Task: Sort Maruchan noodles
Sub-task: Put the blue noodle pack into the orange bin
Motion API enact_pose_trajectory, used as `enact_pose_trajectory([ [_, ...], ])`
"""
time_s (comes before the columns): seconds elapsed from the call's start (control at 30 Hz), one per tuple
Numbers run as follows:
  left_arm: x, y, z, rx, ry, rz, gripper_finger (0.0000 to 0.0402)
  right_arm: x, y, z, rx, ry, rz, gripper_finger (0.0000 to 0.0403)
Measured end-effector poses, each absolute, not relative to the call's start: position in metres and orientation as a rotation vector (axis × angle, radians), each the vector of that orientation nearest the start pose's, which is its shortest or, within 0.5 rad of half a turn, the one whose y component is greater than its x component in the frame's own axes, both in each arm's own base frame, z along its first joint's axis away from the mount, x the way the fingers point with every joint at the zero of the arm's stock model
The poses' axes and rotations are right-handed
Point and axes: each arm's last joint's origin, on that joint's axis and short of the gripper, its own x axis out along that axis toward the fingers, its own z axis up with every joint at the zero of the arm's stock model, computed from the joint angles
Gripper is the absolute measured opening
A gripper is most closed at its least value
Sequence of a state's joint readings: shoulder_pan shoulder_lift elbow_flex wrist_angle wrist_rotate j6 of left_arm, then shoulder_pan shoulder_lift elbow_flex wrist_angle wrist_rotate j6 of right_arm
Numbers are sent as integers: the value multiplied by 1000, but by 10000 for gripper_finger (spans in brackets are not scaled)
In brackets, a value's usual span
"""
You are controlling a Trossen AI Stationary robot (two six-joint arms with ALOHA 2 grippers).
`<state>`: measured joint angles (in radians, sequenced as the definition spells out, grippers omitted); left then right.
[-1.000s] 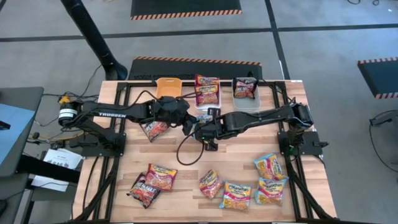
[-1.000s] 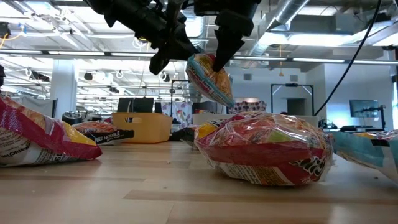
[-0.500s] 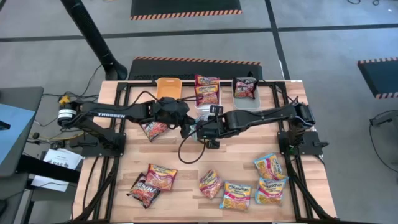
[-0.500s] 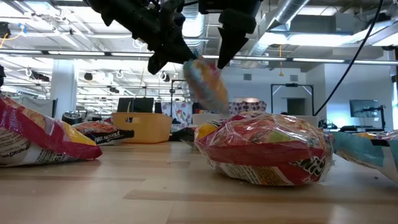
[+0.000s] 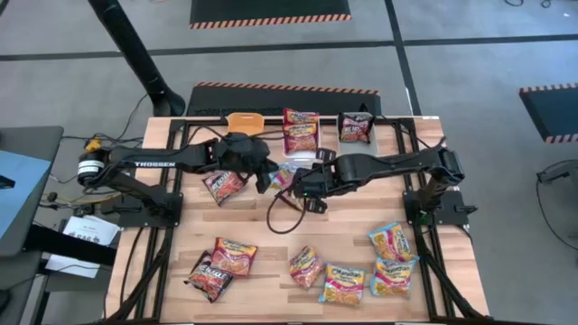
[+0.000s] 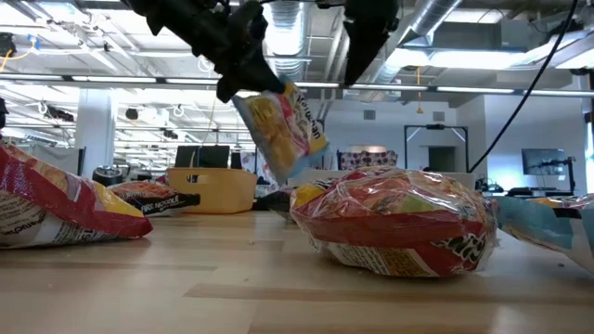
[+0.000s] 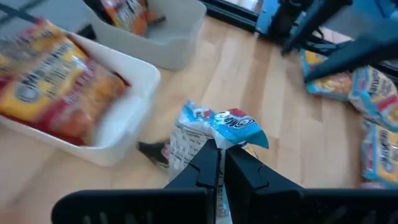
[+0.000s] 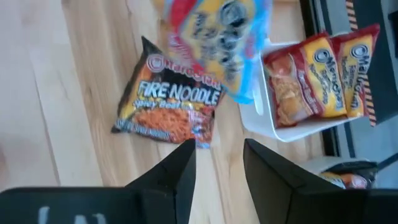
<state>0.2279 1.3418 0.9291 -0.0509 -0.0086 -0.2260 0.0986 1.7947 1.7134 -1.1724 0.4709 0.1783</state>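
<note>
My left gripper [image 7: 219, 163] is clenched on the top edge of a yellow-and-blue plastic ramen packet [image 6: 281, 130], which hangs in the air above the middle of the wooden counter [image 5: 271, 248], a little toward 12 o'clock. My right gripper [image 8: 219, 163] is just beside it, toward 3 o'clock, with its fingers released and nothing between them.

The packet hangs tilted and its wrapper is crinkled where I pinch it. I judge it to be light, with a thin, slippery film around a brittle block of noodles. The flat sealed edge is therefore the best place to hold it; pressing on the middle could break the noodles.

At 12 o'clock of the counter stand the small plastic bins: an orange bin [image 5: 242, 120], a white bin [image 7: 134, 78] with red-orange packets [image 5: 301, 131] inside, and a grey bin [image 5: 358, 149] with a dark packet. A black "Fire Noodle" packet [image 8: 169, 106] lies on the wood beneath the hanging one. More packets wait along 6 o'clock [image 5: 343, 283].
</note>
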Motion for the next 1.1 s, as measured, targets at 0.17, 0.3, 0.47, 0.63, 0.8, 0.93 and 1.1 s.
enact_pose_trajectory([
  [0.17, 269, 79, 289, -205, 419, 322, 0, 353, 22, 316, -198, 1170, -425, 157],
  [0.3, 251, 93, 302, -111, 401, 400, 0, 351, 22, 315, -205, 1192, -426, 157],
  [0.47, 229, 116, 314, -7, 377, 521, 0, 351, 22, 315, -205, 1190, -426, 156],
  [0.63, 209, 146, 317, 22, 382, 636, 0, 351, 22, 315, -208, 1192, -424, 156],
  [0.8, 193, 177, 318, 16, 341, 718, 0, 351, 19, 315, -204, 1193, -431, 156],
  [0.93, 182, 198, 316, -41, 281, 735, 0, 352, 16, 315, -200, 1190, -439, 156],
  [1.1, 179, 223, 303, -144, 252, 710, 0, 352, 11, 315, -192, 1192, -451, 156],
])
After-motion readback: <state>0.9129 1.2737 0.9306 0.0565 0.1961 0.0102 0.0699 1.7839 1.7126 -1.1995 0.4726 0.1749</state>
